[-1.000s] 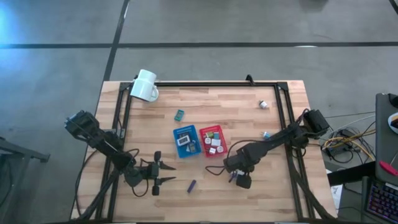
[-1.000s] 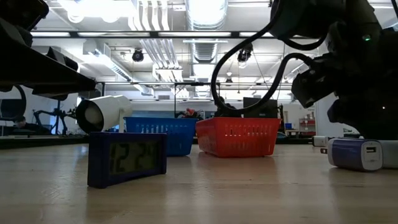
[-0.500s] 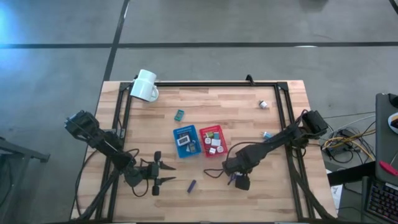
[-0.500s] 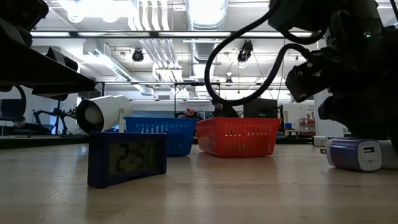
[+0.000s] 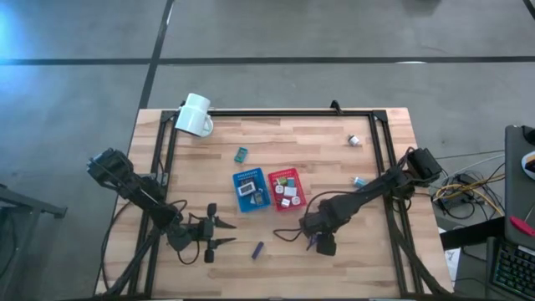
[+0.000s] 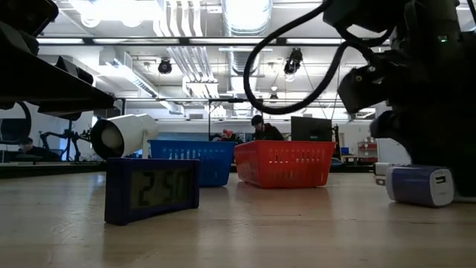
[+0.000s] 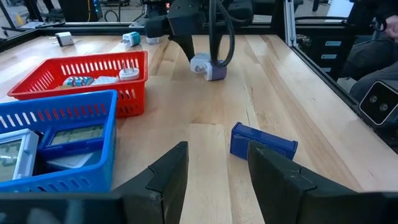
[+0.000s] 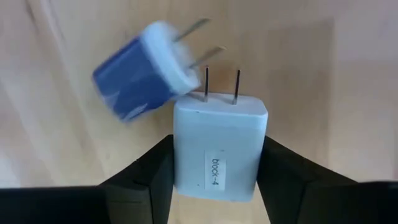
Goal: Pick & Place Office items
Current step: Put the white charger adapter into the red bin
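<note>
Down at the near edge of the table [image 5: 276, 155], the left claw [image 5: 219, 232] hovers with its fingers [image 7: 166, 174] parted and nothing between them. Just ahead of it stands a dark blue clock [image 7: 263, 141], upright on the wood; in the low view its display [image 6: 159, 188] shows digits.

To the right, near the same edge, the right claw [image 5: 324, 243] stands low over the table with its fingers closed against the sides of a white charger [image 8: 219, 147] labelled "block-4", prongs pointing away from the wrist. A blue charger [image 8: 146, 70] lies tilted, touching the white one's prong end.

Further in, near the middle of the table, two small baskets sit side by side, touching. The blue basket [image 5: 249, 189] holds flat clock-like pieces in teal and white. The red basket [image 5: 287, 190] holds several small white and coloured pieces.

Beyond the baskets, a teal piece [image 5: 241, 153] lies alone on the wood. On the right side another small teal piece [image 5: 357, 181] lies just beside the right arm, and a small white piece [image 5: 354, 140] lies farther back near the frame rail.

At the far left corner a white mug [image 5: 195, 114] lies on its side. Beyond the table, in the low view, a person [image 6: 262, 128] sits at a dark screen.
</note>
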Action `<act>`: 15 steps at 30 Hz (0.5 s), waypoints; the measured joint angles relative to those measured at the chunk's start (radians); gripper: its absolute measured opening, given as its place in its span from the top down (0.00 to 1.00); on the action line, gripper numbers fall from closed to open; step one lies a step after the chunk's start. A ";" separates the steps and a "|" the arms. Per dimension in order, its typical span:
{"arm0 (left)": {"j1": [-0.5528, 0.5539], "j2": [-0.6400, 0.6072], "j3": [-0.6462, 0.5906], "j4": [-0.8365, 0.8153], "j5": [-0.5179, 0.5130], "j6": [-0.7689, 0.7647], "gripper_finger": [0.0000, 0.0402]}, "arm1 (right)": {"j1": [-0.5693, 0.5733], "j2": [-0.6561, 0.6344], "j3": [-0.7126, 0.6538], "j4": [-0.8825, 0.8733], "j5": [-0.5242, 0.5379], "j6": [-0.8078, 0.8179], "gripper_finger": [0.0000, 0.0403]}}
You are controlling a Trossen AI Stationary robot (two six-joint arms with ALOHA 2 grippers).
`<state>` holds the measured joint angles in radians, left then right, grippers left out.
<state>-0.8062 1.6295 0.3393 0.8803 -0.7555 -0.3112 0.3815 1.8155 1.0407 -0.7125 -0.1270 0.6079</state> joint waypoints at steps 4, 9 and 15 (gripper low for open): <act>0.000 0.000 0.000 0.000 0.000 -0.010 0.58 | -0.003 -0.012 0.009 0.009 0.117 -0.051 0.57; 0.000 0.000 0.000 0.000 0.000 -0.030 0.59 | -0.004 -0.092 0.010 -0.005 0.265 -0.109 0.57; 0.000 0.000 0.000 -0.001 0.000 -0.055 0.58 | 0.000 -0.281 -0.016 0.005 0.375 -0.153 0.57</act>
<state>-0.8062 1.6295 0.3393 0.8788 -0.7555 -0.3665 0.3813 1.5347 1.0248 -0.7071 0.2481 0.4549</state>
